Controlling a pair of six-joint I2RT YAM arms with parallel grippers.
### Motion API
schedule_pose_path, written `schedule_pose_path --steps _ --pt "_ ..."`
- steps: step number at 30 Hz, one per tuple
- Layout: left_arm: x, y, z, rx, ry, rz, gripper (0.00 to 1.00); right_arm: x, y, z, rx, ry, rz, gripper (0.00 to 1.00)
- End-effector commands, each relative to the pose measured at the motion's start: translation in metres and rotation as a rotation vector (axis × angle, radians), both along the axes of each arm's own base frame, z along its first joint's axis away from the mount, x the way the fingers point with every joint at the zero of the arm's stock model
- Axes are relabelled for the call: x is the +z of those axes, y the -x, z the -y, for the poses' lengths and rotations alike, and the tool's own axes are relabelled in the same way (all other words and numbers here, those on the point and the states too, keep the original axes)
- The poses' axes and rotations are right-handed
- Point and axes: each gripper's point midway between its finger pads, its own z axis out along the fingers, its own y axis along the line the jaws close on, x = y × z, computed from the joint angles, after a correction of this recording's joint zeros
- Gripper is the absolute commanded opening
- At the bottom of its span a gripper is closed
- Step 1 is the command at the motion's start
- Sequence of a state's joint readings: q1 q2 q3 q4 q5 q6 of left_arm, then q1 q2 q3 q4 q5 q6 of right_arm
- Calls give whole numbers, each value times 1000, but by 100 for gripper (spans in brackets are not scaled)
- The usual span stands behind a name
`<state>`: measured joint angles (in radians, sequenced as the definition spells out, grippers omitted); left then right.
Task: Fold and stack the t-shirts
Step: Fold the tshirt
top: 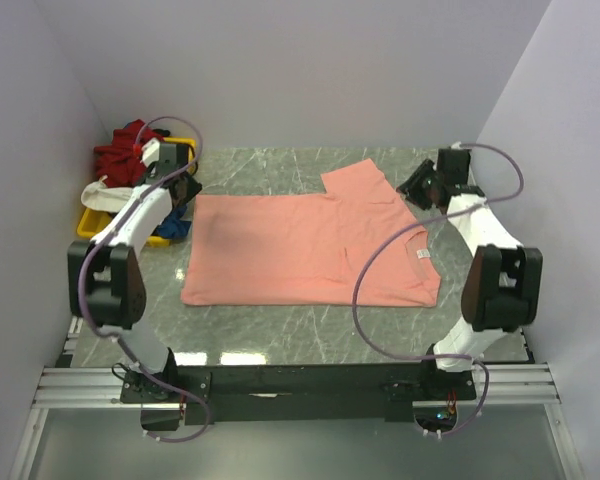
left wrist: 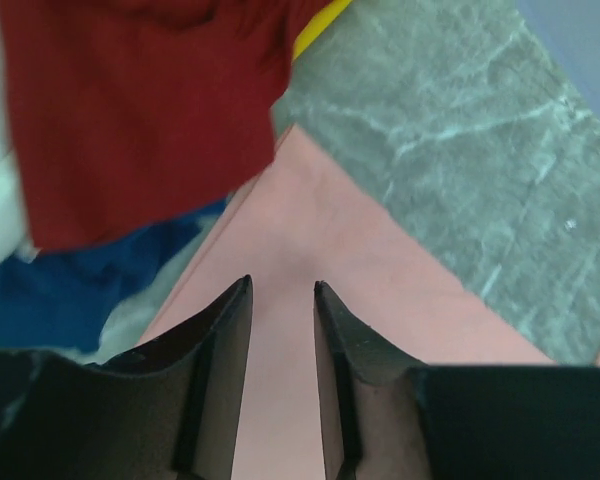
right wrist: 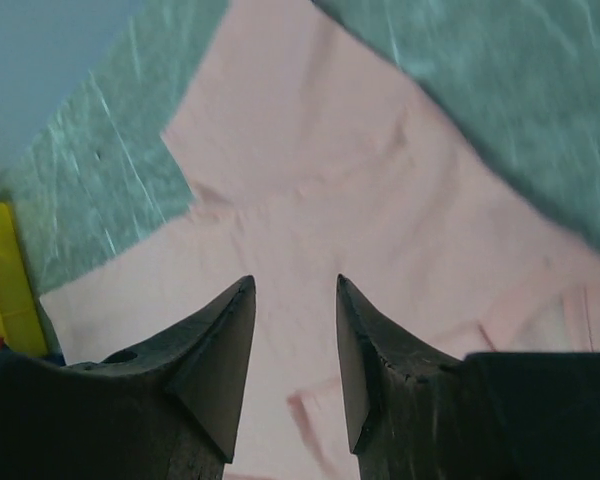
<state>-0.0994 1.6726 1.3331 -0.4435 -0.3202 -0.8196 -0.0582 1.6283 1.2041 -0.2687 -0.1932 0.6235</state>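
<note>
- Noted yellow tray (top: 160,240) at far left of table (top: 310,330), behind left arm. Heaped in and over it: dark red t-shirt (top: 125,150), white t-shirt (top: 102,195), blue t-shirt (top: 177,226), with cloth spilling past the rim.
- Found salmon-pink t-shirt (top: 310,250) outside the tray, spread flat mid-table. Neck with small white label (top: 421,257) toward right arm, hem toward tray, one sleeve pointing at far wall.
- Left claw (left wrist: 283,285): spread, nothing between the jaws. Hanging over tray-side edge of the pink shirt, just beside the tray.
- Right claw (right wrist: 294,282): spread likewise, nothing pinched. Above the pink shirt near its far sleeve.
- Top view only: whole shirt outline, label, both arms, full heap in tray.
- Left wrist view only: red cloth draped over blue, yellow rim peeking out at top. Cannot tell whether red cloth touches pink shirt.
- Right wrist view only: sleeve seam and creases close up, plus a sliver of yellow tray at left edge.
</note>
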Motion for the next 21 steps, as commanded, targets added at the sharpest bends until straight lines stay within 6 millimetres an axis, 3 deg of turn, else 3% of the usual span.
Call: schedule_pose_path --steps 1,3,4,5,6,7,8,9,10,11,12,13,14,21 --pt "9 -33 -6 -20 -123 -3 36 41 -56 6 14 79 147 45" --pt "1 -51 -5 -20 -147 -25 36 41 -88 5 26 82 159 45" --pt "-3 -57 -6 -30 -160 -35 36 19 -100 3 41 72 115 45" --pt "-7 -61 -4 -35 -165 -45 36 39 -119 1 47 73 162 45" --pt "-15 -69 -3 -36 -173 -63 36 37 -129 -1 55 69 163 45" --pt "-20 -73 -2 -43 -179 -71 36 9 -138 -3 62 61 104 45" --pt "-24 -77 0 -52 -180 -74 36 26 -156 -5 67 62 150 45" --pt "-32 -82 0 -54 -192 -85 36 25 -165 -6 68 56 154 45" --pt "-37 -85 0 -57 -203 -89 36 -3 -172 -8 74 50 101 44" --pt "-40 -87 1 -64 -207 -94 36 11 -185 -8 74 51 141 44" --pt "-49 -91 0 -70 -218 -109 36 7 -191 -12 81 49 140 44" --pt "-52 -92 -2 -66 -229 -117 37 -16 -195 -13 83 45 99 44" --pt "-57 -93 -2 -67 -237 -127 37 -8 -203 -13 79 48 123 44" --pt "-85 -101 -3 -72 -254 -176 38 -52 -205 -18 62 43 57 44"
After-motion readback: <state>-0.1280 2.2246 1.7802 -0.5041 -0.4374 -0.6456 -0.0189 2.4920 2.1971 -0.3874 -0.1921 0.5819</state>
